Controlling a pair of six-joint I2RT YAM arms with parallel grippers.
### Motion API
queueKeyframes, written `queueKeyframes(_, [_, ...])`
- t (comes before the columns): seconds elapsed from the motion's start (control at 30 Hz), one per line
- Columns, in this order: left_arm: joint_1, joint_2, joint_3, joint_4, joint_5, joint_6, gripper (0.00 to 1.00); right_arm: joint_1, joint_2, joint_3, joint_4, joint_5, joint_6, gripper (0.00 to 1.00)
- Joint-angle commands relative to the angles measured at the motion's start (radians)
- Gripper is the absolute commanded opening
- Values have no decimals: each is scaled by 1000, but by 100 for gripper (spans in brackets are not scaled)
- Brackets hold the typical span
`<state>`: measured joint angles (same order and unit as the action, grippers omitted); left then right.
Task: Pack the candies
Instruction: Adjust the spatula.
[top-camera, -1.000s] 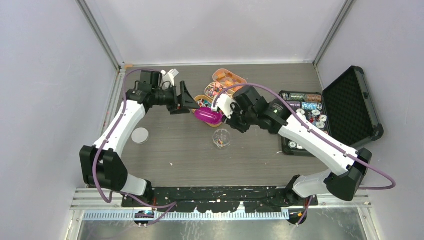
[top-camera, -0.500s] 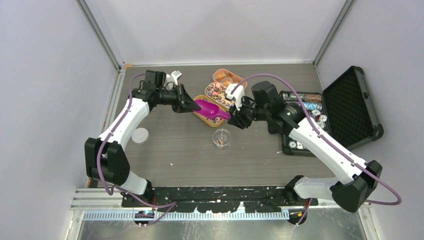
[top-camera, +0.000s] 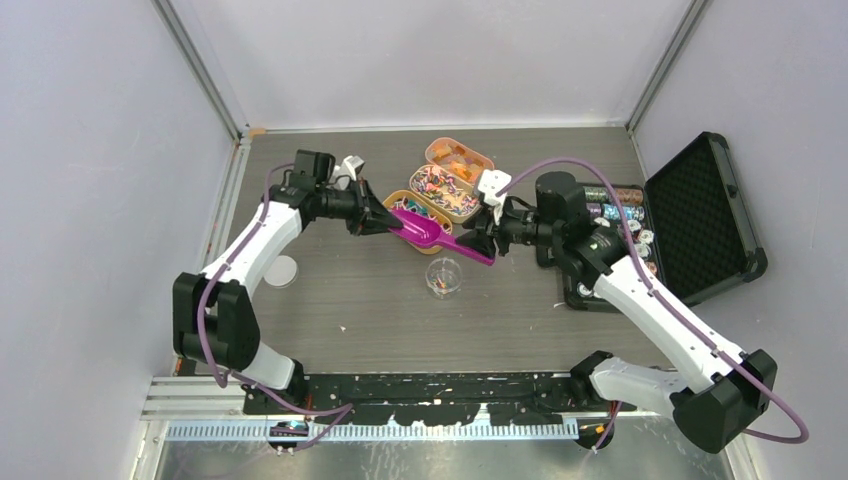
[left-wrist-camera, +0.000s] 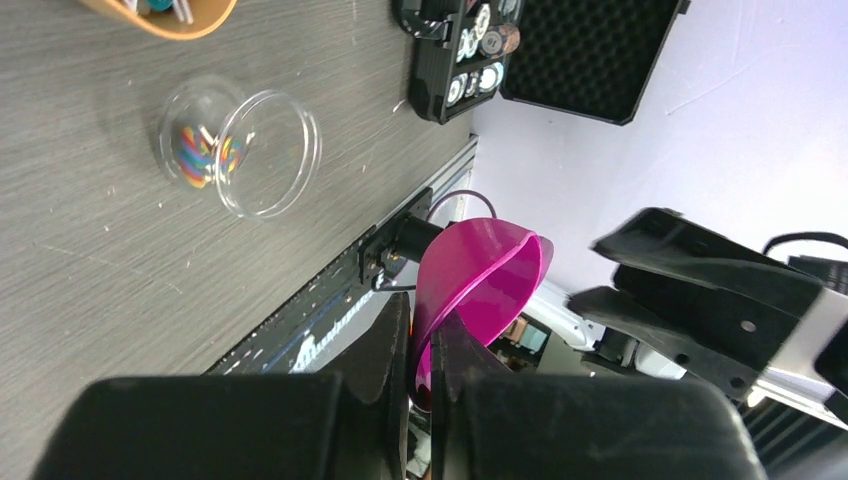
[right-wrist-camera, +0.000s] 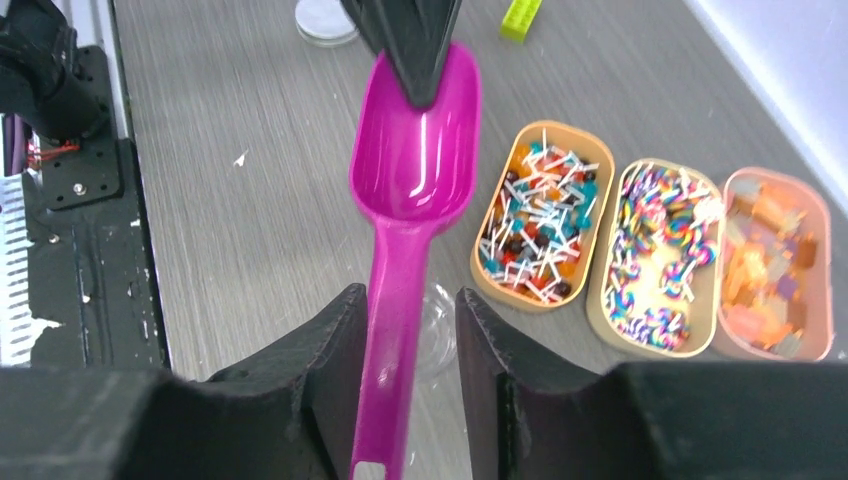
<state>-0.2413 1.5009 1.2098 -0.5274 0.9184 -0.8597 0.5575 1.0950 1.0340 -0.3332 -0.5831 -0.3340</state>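
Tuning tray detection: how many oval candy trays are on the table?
3, side by side at the table's far middle: stick-candy tray nearest the arms, striped-candy tray in the middle, orange-candy tray farthest. None appears hidden.

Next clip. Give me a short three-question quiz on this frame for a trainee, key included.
1. True or false: the left gripper is shut on the bowl of the magenta scoop.
2. How many oval trays of sweets stand on the table? A two, B three, C four.
3. Fill in: the clear cup already holds a few ____.
Key: 1 true; 2 B; 3 candies.
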Motion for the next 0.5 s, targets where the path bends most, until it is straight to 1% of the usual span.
queueKeyframes(0.0, [2, -30, -32, 38, 48, -44, 0, -31, -38, -12, 131, -110, 20, 45])
queueKeyframes(0.1, [19, -35, -45, 58, 63, -66, 0, -62, -38, -18, 118, -124, 52, 50])
queueKeyframes(0.23, [52, -56, -90, 173, 94, -179, 0, -84, -42, -32, 103, -137, 84, 55])
queueKeyframes(0.33, [64, -62, -101, 210, 98, -220, 0, -85, -66, -61, 126, -158, 114, 61])
queueKeyframes(0.47, [68, -55, -110, 238, 101, -255, 0, -84, -96, -107, 176, -151, 104, 63])
